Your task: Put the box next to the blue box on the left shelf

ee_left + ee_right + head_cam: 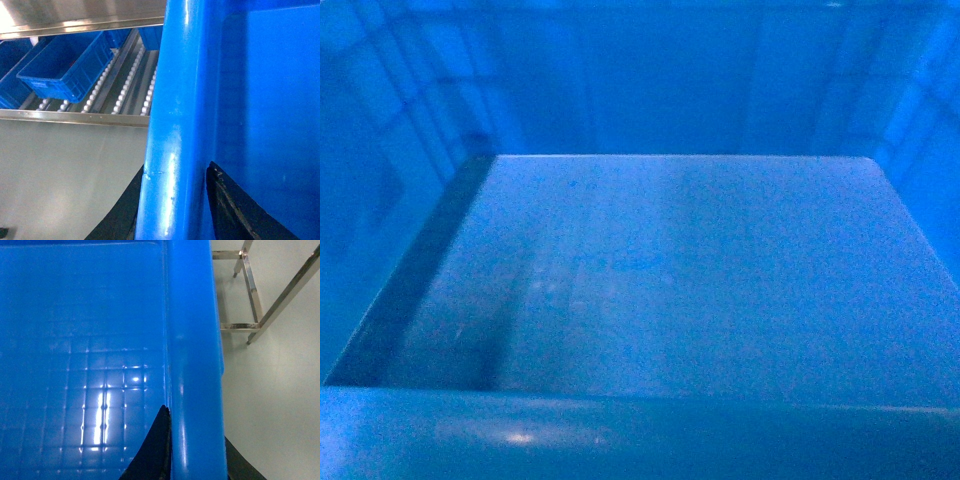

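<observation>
Clearly each gripper, left point(172, 210) and right point(195, 455), clamps narrowly astride the box point(680, 270) rim.

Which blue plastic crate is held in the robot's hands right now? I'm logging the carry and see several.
The large bright-blue plastic crate filling the view; black fingers straddle its rolled rim. The other blue crates sit on the roller rack.
</observation>
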### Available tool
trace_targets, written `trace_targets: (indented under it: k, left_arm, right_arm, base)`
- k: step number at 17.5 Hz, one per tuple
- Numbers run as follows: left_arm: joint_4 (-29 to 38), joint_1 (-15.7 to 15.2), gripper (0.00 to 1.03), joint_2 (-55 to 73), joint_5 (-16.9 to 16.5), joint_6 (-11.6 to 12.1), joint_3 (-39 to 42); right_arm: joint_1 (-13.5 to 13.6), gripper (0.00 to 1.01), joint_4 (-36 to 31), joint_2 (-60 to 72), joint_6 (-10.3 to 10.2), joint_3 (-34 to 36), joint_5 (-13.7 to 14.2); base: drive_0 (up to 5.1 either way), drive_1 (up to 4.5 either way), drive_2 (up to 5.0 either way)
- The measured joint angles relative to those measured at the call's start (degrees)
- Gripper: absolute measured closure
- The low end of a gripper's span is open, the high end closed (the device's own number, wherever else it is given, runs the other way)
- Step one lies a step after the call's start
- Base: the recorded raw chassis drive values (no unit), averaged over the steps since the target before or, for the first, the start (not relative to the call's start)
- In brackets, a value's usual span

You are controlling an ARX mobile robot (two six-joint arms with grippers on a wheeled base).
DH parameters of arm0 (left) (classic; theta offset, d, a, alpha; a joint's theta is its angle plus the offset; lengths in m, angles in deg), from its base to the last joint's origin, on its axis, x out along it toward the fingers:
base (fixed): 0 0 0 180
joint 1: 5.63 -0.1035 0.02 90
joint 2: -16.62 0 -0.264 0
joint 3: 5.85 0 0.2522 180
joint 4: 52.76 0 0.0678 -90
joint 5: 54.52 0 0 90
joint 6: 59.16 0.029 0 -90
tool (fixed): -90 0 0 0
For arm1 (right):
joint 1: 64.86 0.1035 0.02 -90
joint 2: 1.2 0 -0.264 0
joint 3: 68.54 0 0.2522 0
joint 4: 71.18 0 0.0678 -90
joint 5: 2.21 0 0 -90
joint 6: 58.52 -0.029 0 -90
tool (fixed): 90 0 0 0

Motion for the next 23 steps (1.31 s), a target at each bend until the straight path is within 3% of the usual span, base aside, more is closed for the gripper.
trace_targets:
  k: [23]
  left_arm:
    - [0.0,0.0,0.73,0.0,0.1,0.0,0.0]
  right_arm:
    - [0.0,0.92,-0.1,0.0,0.0,0.0,0.0]
  base:
    - [-4.8,1.62,3.4]
